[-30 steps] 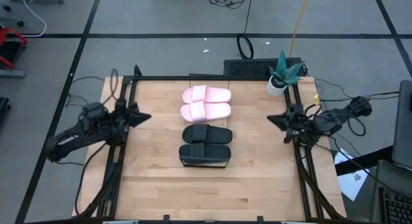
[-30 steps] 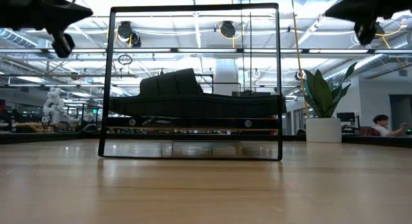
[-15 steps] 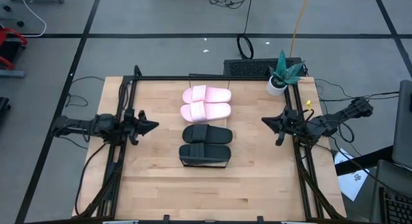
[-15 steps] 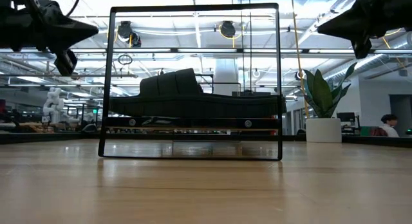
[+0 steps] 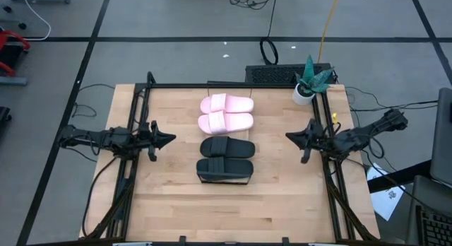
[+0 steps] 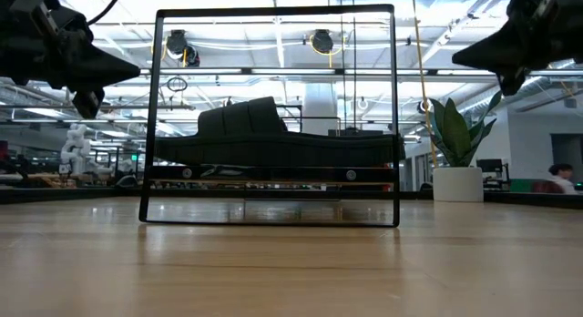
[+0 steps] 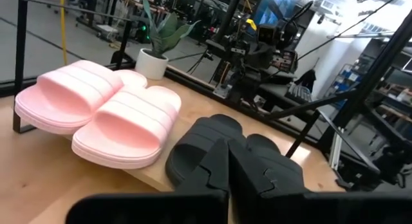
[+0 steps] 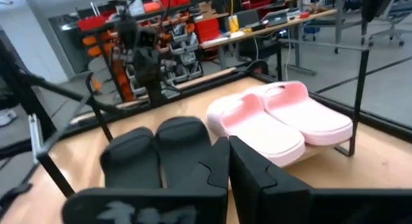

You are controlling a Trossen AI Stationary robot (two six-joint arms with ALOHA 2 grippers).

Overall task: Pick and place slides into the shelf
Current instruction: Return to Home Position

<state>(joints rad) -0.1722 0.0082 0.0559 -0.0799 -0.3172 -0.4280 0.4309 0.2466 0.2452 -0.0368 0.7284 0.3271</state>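
Four slides lie on the shelf (image 6: 273,184) mid-table (image 5: 169,203): pink pair (image 5: 226,113) beside black pair (image 5: 226,159). Left claw (image 5: 169,139) and right claw (image 5: 288,136) hang closed, empty, either side. Risk seems slight: an arm swinging low homeward could clip the shelf's wire frame, jolting slides loose.

no readable text, labels, brands or numbers in any view

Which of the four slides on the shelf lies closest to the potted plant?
The light pink slide at the row's end; its pink partner and both black slides lie farther from the potted plant.
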